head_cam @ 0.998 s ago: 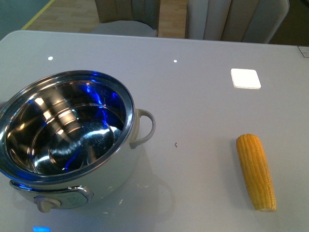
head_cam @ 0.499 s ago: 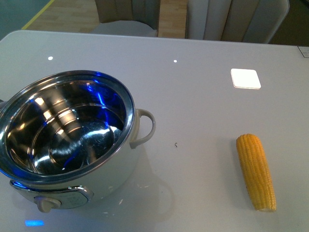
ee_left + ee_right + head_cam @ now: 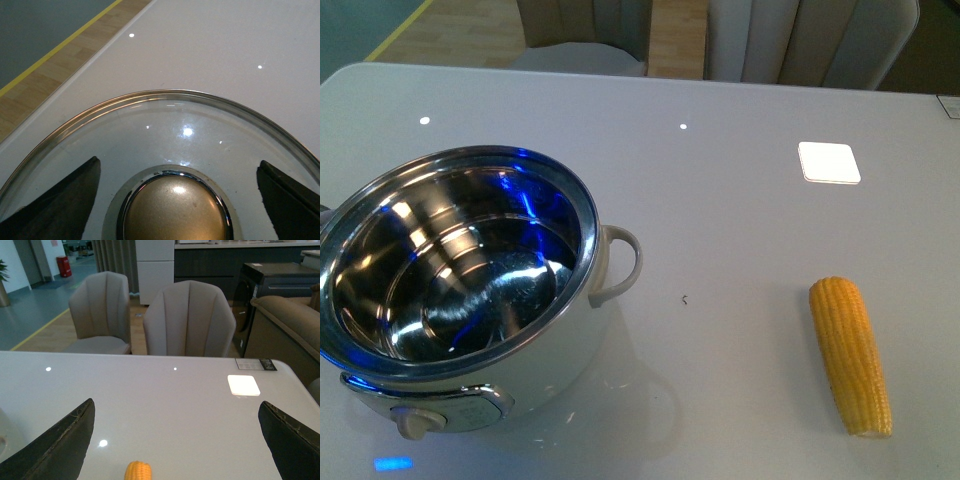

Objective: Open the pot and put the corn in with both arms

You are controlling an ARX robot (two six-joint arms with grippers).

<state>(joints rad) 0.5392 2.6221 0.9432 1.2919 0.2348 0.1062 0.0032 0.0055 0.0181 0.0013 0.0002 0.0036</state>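
Pot [image 3: 588, 240] stands uncovered, its lid [image 3: 165, 120] set aside beneath my left pincer [image 3: 177, 165], jaws spread wide either side of the knob [image 3: 173, 210], seemingly to free the way for the corn [image 3: 850, 355], which lies on the table [image 3: 720, 200] well apart, near my right pincer [image 3: 176, 405], likewise spread.

The front view looks steeply down on the table [image 3: 720, 220]. The left wrist view sits very close above a glass lid [image 3: 150, 130]. The right wrist view looks low and level toward the chairs [image 3: 189, 320]. With the front view it shares the corn [image 3: 850, 355] and the white square [image 3: 828, 162].
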